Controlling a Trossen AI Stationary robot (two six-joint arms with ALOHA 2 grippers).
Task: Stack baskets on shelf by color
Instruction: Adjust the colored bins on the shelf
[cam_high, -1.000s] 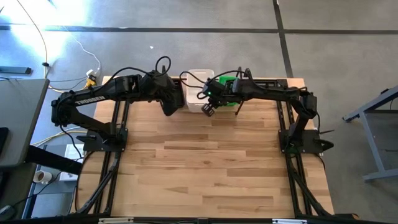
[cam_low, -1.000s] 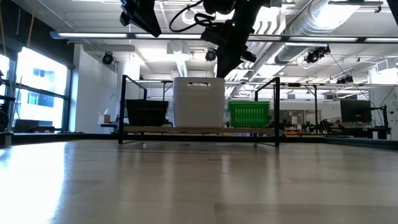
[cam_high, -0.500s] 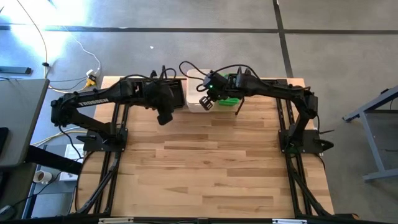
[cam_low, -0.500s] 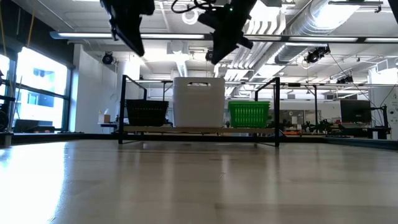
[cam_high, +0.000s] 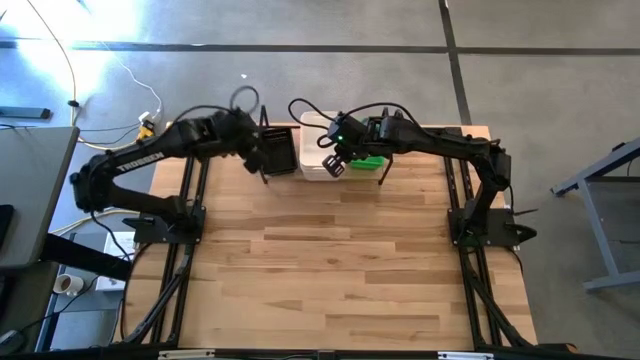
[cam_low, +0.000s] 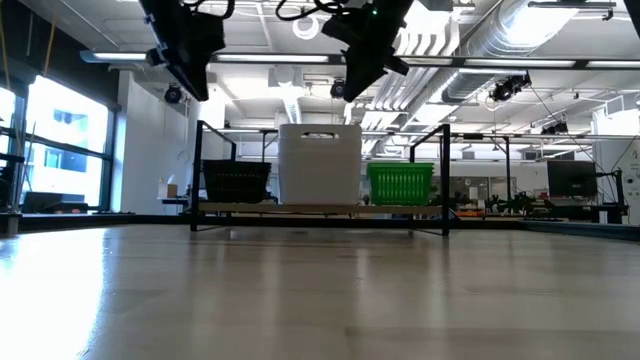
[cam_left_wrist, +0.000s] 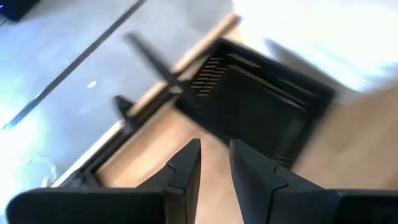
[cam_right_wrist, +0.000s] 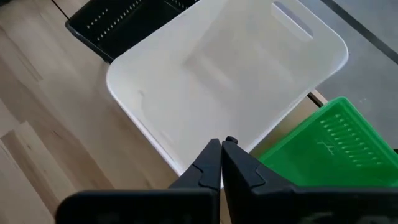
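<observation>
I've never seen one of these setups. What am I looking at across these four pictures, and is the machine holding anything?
Two dark robot arms work at a wooden table. One picture looks straight down, one looks level across the tabletop, and two come from cameras on the arms' wrists. At the far edge a low shelf carries a black basket, a taller white stack and a green basket. The left gripper hovers over the black basket, fingers slightly apart. The right gripper is above the white stack, shut. Neither holds anything.

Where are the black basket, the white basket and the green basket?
black basket (cam_low: 236, 181), low view, slotted front wall
white basket (cam_low: 320, 165), low view, front wall
green basket (cam_low: 400, 183), low view, slotted front wall
</observation>
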